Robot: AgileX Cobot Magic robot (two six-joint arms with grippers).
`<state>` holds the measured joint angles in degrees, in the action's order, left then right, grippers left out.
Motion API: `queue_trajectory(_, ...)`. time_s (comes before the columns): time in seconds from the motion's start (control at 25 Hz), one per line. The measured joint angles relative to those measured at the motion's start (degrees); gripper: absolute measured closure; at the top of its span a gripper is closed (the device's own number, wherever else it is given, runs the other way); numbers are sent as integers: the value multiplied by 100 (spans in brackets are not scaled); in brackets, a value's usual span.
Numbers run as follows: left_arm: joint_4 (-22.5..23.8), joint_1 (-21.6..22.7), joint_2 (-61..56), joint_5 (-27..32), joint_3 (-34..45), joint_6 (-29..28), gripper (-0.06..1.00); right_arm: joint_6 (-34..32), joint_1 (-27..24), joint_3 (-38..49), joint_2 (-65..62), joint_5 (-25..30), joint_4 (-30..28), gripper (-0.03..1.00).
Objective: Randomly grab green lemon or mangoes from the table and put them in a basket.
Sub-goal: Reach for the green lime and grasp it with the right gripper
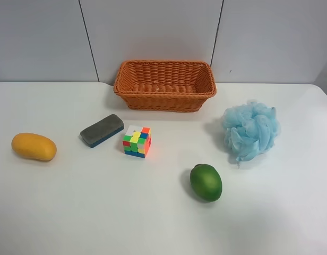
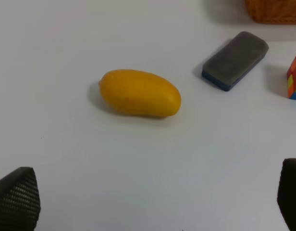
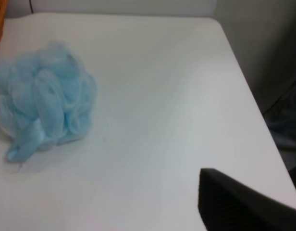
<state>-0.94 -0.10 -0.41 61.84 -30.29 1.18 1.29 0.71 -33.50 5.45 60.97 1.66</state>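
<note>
From the high camera I see the table with everything laid out in the open. The basket sits at the far edge, near the wall. The mango lies on its side at that view's left, well apart from the basket. The lemon rests on the near side of the table, right of centre, also clear of the basket. Both fruits are on the table, not in the basket.

Between the mango and the basket lies a grey eraser, set at an angle, and just beside it stands a cube; I can't tell if the two touch. A pale blue bath sponge sits at the view's right, beyond the lemon and near the basket's corner.

On my left wrist feed the left jaws are spread wide, one dark tip at each side of the frame, gripping nothing. The mango lies out ahead of them, not touching either tip, with the eraser and a corner of the cube beyond it.

On my right wrist feed I see only one dark pad of the right jaws, so I cannot tell whether they are spread or closed. The sponge lies ahead, well apart from that pad.
</note>
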Motion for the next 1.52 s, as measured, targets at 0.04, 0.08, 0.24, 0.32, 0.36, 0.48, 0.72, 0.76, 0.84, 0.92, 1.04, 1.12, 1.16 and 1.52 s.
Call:
queue_trajectory(0.04, 0, 0, 0, 0, 0, 0, -5, 108, 0, -123, 285, 0, 0, -2)
queue_trajectory(0.08, 0, 0, 0, 0, 0, 0, -5, 108, 0, -123, 285, 0, 0, -2)
queue_trajectory(0.24, 0, 0, 0, 0, 0, 0, -5, 589, 10, -668, 1595, -21, 135, -2)
queue_trajectory(0.32, 0, 0, 0, 0, 0, 0, -5, 762, 394, -985, 2630, -198, 394, -2)
queue_trajectory(0.36, 0, 0, 0, 0, 0, 0, -5, 788, 594, -1085, 2910, -249, 429, -2)
queue_trajectory(0.48, 0, 0, 0, 0, 0, 0, -5, 831, 1277, -1348, 3889, -310, 357, -2)
queue_trajectory(0.72, 0, 0, 0, 0, 0, 0, -5, 563, 2571, -1696, 5779, -382, 280, -2)
queue_trajectory(0.76, 0, 0, 0, 0, 0, 0, -5, 507, 2731, -1748, 6069, -399, 280, -2)
queue_trajectory(0.84, 0, 0, 0, 0, 0, 0, -5, 439, 3080, -1882, 6572, -449, 280, -2)
queue_trajectory(0.92, 0, 0, 0, 0, 0, 0, -5, 367, 3339, -1991, 7029, -486, 280, -2)
queue_trajectory(1.04, 0, 0, 0, 0, 0, 0, -5, 152, 3629, -2049, 7648, -682, 280, -2)
queue_trajectory(1.12, 0, 0, 0, 0, 0, 0, -5, -1, 3777, -2067, 7977, -849, 280, -2)
queue_trajectory(1.16, 0, 0, 0, 0, 0, 0, -5, -70, 3828, -2067, 8140, -940, 284, -2)
queue_trajectory(1.52, 0, 0, 0, 0, 0, 0, -5, -531, 3942, -2067, 9234, -1518, 82, -2)
